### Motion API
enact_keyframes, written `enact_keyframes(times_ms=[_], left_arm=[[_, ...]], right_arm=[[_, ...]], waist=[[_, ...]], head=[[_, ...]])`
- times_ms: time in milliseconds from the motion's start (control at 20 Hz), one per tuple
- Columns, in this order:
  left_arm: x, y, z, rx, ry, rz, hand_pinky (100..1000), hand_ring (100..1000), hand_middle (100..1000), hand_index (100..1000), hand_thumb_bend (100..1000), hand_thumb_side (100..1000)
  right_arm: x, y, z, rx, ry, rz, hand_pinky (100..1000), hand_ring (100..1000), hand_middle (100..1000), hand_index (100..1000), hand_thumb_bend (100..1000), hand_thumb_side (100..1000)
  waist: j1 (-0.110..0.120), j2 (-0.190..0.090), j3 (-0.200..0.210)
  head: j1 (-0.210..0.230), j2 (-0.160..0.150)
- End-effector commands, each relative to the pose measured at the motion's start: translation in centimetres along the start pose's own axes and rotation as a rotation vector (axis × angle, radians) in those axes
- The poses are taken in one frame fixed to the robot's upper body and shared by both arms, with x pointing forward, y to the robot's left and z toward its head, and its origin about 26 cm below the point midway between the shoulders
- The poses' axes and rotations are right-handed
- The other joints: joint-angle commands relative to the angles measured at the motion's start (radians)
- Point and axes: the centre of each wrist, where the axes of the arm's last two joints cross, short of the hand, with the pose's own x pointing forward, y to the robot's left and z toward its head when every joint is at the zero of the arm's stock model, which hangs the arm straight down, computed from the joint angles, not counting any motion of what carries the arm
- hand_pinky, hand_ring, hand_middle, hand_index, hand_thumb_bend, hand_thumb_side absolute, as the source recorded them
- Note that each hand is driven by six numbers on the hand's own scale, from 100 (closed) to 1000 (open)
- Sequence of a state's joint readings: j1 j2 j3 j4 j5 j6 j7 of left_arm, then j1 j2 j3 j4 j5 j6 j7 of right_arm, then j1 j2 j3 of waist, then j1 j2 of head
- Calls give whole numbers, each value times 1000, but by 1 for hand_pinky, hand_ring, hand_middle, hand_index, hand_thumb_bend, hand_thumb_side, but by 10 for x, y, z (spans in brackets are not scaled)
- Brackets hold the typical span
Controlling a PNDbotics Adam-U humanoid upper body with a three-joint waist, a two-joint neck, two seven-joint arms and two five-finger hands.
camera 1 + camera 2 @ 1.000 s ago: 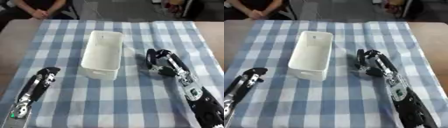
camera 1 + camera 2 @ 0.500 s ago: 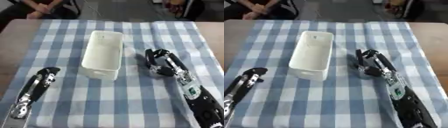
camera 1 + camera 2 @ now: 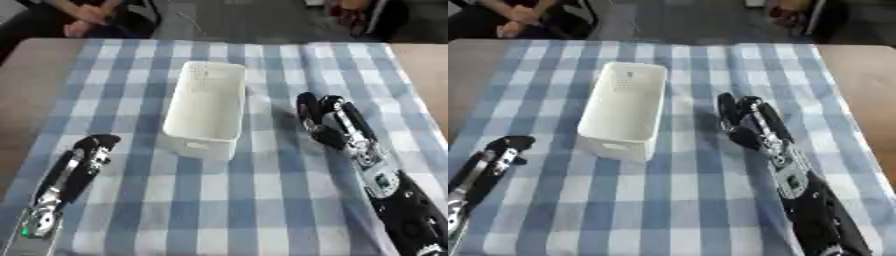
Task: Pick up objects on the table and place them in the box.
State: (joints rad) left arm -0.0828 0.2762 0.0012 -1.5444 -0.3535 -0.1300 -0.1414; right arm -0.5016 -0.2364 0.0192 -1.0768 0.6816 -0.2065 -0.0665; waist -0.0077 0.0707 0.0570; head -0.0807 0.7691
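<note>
A white rectangular box (image 3: 208, 112) stands in the middle of the blue-and-white checked tablecloth (image 3: 262, 210), its long side running away from me, and its inside looks empty. My right hand (image 3: 331, 120) rests on the cloth just right of the box, a short gap away, its fingers relaxed and pointing away with nothing in them. My left hand (image 3: 86, 155) lies open on the cloth at the lower left, below and left of the box. No loose object shows on the table.
The cloth covers a brown table (image 3: 35, 90) whose bare top shows at the left and right edges. A seated person (image 3: 83, 15) is at the far edge, touching nothing.
The whole picture has not shifted, so the camera has not moved. My right hand's fingers have shifted a little away from me and to the right; neither my left hand nor the box has visibly moved on the cloth.
</note>
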Motion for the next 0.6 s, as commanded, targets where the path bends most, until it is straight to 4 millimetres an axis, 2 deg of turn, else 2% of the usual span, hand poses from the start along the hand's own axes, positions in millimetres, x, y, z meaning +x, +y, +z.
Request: enact_keyframes(times_ms=[50, 600], left_arm=[[4, 5, -3, 6, -18, -17, 681, 792, 802, 808, 1000, 1000], [4, 5, -3, 8, -17, -18, 681, 792, 802, 809, 1000, 1000]], right_arm=[[6, -8, -7, -62, -8, 8, 692, 518, 529, 423, 100, 361], [5, -6, -6, -86, -3, 4, 695, 517, 524, 425, 100, 367]], waist=[[2, -11, -1], [3, -13, -2]], head=[[-9, 1], [-10, 1]])
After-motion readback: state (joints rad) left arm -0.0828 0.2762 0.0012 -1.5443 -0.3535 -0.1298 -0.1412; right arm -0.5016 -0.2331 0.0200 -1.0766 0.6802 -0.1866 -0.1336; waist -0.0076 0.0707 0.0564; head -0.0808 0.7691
